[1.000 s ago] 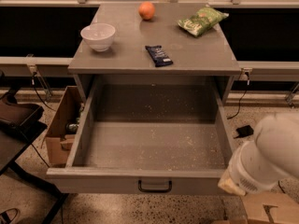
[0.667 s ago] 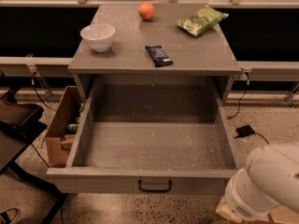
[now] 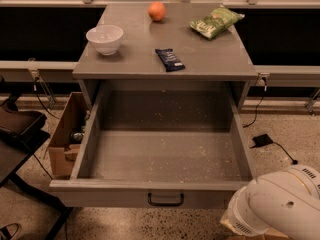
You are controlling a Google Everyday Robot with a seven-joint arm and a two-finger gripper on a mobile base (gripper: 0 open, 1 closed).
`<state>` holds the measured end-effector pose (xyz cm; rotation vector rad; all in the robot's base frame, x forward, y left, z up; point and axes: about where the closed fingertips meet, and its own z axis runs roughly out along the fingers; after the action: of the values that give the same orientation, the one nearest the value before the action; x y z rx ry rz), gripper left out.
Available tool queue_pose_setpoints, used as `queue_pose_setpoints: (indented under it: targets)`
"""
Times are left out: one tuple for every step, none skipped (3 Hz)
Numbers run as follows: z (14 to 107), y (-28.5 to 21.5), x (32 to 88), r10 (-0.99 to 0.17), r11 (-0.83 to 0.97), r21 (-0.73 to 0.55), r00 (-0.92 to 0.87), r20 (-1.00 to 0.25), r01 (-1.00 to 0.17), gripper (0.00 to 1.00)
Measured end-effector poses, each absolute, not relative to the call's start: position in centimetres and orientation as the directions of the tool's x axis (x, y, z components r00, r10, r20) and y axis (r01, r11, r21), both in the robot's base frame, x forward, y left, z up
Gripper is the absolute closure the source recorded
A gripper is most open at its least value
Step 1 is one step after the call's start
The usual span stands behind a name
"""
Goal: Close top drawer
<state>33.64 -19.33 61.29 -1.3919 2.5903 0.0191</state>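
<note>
Arm of mine is hanging low, right of the open top drawer; my gripper is sitting out of sight there, so I cannot tell its grip.

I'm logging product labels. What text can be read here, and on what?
Nothing is legible.
Dark snack wrapper: print too blurred to read.
Green bag: print too blurred to read.
Top drawer: no text.
End effector: out of view; only the white arm shows, lower right.
</note>
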Motion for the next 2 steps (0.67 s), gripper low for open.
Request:
queue_pose_setpoints:
  targets:
    - [61.9,-19.9,36.9,-0.835,0.546,-0.198,-0.509,-0.209,-0.814,1.00]
    - [63.3,-20.8,39.2,-0.844,0.536,-0.289,-0.490,-0.219,-0.793,1.00]
